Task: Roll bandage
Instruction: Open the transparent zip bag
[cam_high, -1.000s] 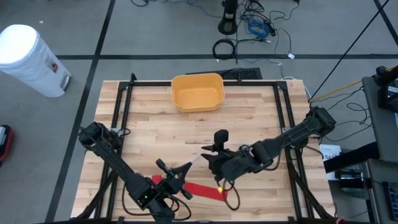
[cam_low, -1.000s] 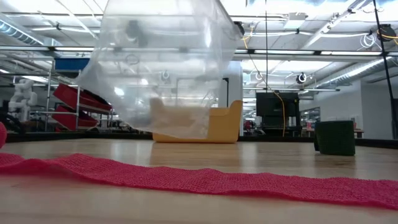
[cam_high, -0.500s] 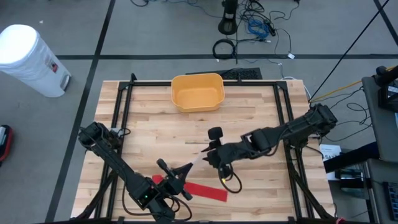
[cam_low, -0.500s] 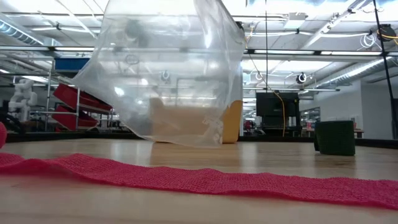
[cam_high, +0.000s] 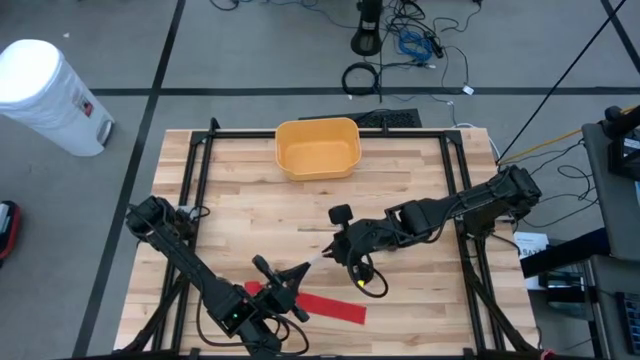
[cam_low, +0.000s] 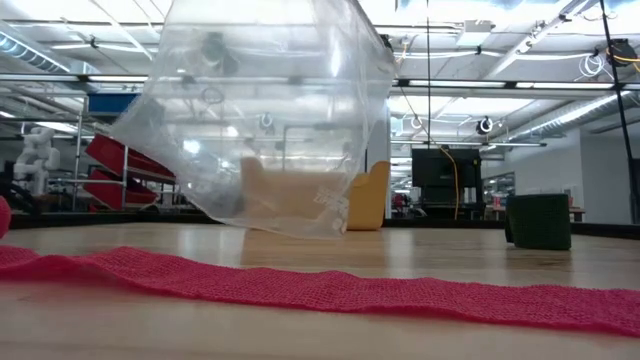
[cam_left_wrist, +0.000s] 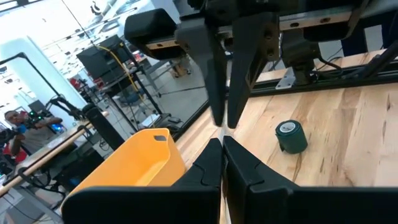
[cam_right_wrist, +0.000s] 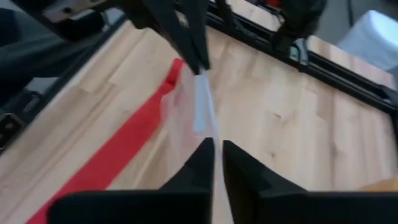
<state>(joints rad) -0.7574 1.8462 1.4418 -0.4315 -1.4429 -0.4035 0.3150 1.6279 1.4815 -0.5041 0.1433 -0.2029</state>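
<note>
Pinching a crinkly clear plastic bag (cam_low: 260, 110): both narrow tools (cam_high: 300, 272) (cam_high: 338, 251); woven red bandage (cam_low: 330, 288) flat.

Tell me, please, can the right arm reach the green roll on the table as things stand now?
Probably not at once. The right gripper is shut on the clear plastic bag, which the left gripper also pinches. The green roll stands apart on bare wood, so the path looks free once the bag is released.
</note>
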